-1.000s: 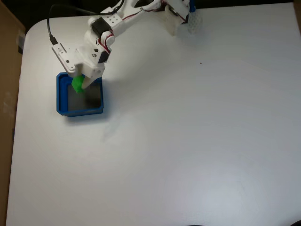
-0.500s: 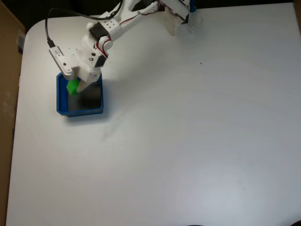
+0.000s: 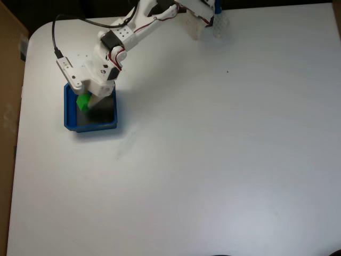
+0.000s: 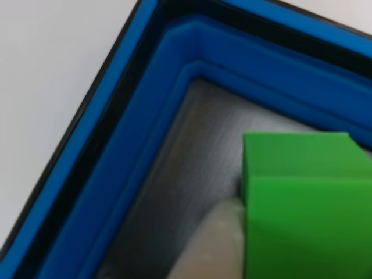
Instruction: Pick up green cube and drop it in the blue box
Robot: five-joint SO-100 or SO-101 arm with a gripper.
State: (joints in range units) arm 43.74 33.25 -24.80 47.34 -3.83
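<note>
The blue box [image 3: 96, 127] sits near the left side of the white table in the fixed view. My gripper [image 3: 87, 104] reaches down into it from above and is shut on the green cube [image 3: 82, 100], which hangs low over the box's grey floor near the left wall. In the other view the green cube [image 4: 302, 203] is close up at the lower right. One white finger [image 4: 212, 247] presses against its left face, over the grey floor inside the blue box's thick stepped wall [image 4: 174, 87]. The second finger is hidden.
The arm's base [image 3: 205, 16] stands at the top edge of the table [image 3: 213, 160], and a black cable [image 3: 55, 34] loops to the wrist. A brown cardboard surface [image 3: 8, 106] borders the table on the left. The table spreads open to the right and front of the box.
The gripper with the cube has shifted a little left and lower into the box over the last second; between half a second ago and now it barely moves.
</note>
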